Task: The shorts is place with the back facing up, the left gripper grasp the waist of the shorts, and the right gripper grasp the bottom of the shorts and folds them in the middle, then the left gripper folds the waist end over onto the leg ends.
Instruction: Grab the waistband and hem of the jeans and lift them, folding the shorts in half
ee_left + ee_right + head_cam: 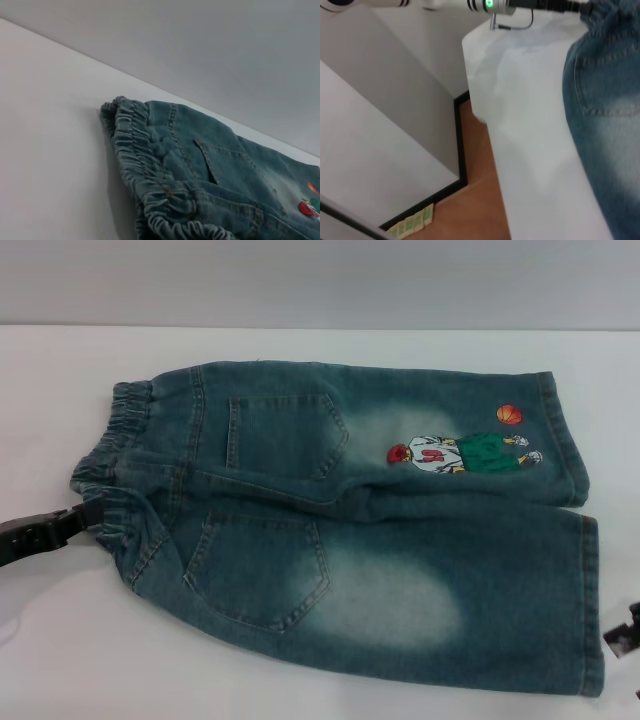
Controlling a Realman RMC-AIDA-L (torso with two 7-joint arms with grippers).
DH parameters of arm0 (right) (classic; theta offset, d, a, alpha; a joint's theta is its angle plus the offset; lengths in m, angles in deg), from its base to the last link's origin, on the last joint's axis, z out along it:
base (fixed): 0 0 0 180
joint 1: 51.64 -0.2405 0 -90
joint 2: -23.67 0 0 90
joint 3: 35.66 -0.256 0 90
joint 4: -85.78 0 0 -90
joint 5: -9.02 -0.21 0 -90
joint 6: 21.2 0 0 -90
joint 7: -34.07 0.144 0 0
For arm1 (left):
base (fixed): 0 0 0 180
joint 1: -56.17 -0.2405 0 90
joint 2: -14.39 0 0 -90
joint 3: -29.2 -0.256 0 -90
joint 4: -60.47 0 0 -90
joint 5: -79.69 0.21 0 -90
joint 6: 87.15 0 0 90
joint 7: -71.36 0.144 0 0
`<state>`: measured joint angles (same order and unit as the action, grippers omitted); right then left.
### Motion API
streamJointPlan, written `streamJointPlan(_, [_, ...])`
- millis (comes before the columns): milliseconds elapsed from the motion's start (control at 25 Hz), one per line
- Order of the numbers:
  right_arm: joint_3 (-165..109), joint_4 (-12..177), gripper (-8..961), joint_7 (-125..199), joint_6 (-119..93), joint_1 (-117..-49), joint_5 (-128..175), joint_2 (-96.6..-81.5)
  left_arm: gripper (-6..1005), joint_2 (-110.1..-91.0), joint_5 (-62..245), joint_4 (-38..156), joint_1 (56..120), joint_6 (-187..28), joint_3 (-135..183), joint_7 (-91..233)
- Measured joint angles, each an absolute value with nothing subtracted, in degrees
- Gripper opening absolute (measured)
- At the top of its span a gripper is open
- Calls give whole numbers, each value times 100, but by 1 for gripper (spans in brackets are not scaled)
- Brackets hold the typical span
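The white table point(300, 690) takes up most of the scene, and the shorts point(400, 570) lie spread flat across its middle with the back up, both back pockets showing. They lie sideways: the waist of the shorts point(120, 460) is at the left, puckered and bunched, and the bottom of the shorts point(585, 570) is at the right, the two straight hems stacked far and near. The far leg carries the cartoon basketball-player print point(460, 452), with an orange ball point(509, 414) just beyond it, near the far hem.

The left gripper point(85, 512) comes in from the left edge at table height, its black tip right at the near end of the waistband. It looks to be touching the ruffled cloth, though I can't tell from here whether the jaws are closed on the band or merely against it. In the right wrist view its silver wrist with the green ring light point(489, 4) shows at the far end of the table.

The right gripper point(628, 635) barely peeks in at the right edge, just beside the near leg hem; how its jaws stand I cannot make out.
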<state>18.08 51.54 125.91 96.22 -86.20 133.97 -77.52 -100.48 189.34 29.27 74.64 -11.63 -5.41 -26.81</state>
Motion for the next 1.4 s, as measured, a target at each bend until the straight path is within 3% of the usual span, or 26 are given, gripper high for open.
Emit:
streamJointPlan(600, [1793,5160,726,12948,9342,-8555,14285,-7760,43,-10126,18936,2927,7498,-1135,-569,-2680])
streamJointPlan(1000, [1804,5158,725,13131,8977,-8545,14726,-7894,43,-10169,18926,2927,7516,-1121,-569,-2675])
streamJointPlan(1400, [1803,5132,726,13160,8907,-8574,14918,-7902,43,-10179,18927,2927,7525,-1095,-567,-2671])
